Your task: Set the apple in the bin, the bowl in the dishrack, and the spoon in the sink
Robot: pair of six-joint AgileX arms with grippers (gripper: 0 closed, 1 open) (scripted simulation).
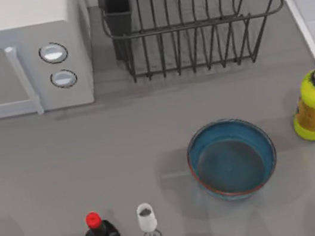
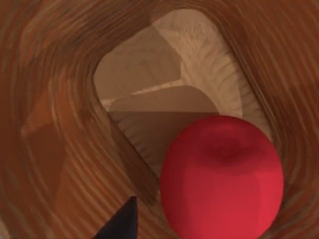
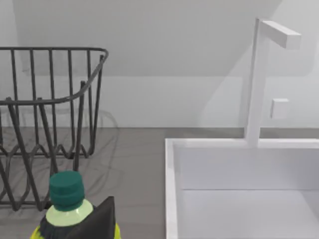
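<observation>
While my left wrist view looks down into the brown woven bin (image 2: 60,149), the small smooth red apple (image 2: 222,179) is well above the bin's floor, close under my left fingers; I cannot tell if they hold it. Out on the grey table (image 1: 121,154), the wide teal bowl (image 1: 232,159) stands nearer my right arm, with the black wire dishrack (image 1: 190,21) straight behind it and open room between.
</observation>
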